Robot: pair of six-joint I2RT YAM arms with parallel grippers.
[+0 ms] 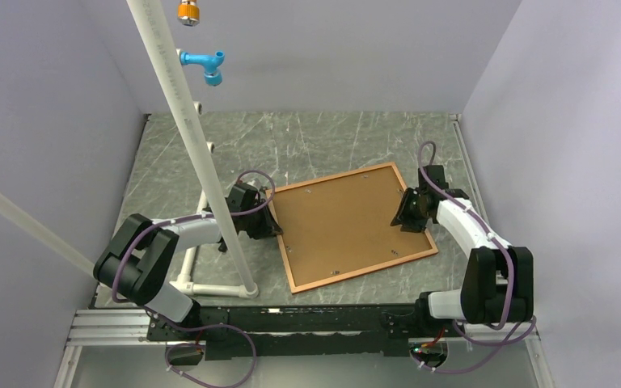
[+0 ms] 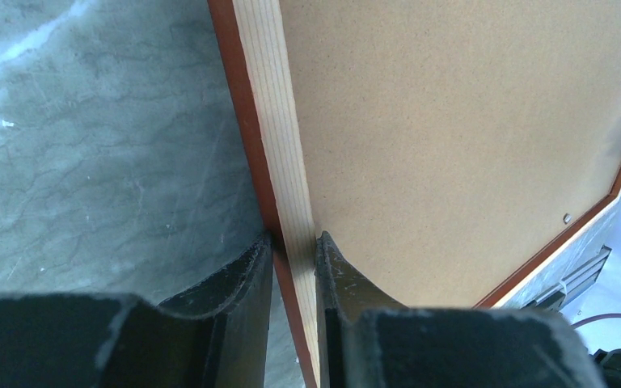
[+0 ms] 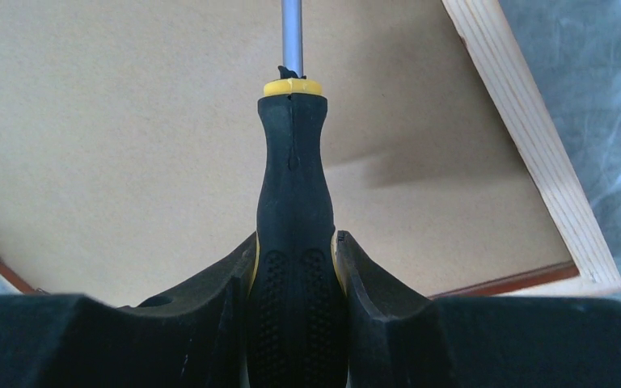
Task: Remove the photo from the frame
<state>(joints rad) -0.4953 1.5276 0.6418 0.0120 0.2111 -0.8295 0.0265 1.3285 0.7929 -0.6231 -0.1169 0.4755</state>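
Frame: the frame point(image 1: 331, 178) lies flat on the table point(image 1: 331, 137), centre of the top view, back side up. It is turned a little, so its longer rails run left to right and rise towards the upper right.
Photo: the photo point(image 1: 344, 222) sits inside the frame. Only its plain brown backing shows, and the printed face is out of sight.
Left gripper: the left gripper point(image 2: 295, 242) is at the frame's left rail, fingers pinched on either side of the pale wood strip and its red-brown outer edge.
Right gripper: the right gripper point(image 3: 295, 242) is over the frame's right part, clenched on the handle of a black-and-yellow tool point(image 3: 293, 186).
Tool axis: the metal shaft points straight to the top edge of the right wrist view, above the backing. Its tip is out of view.
Left of the frame: a white pipe stand point(image 1: 186, 121).
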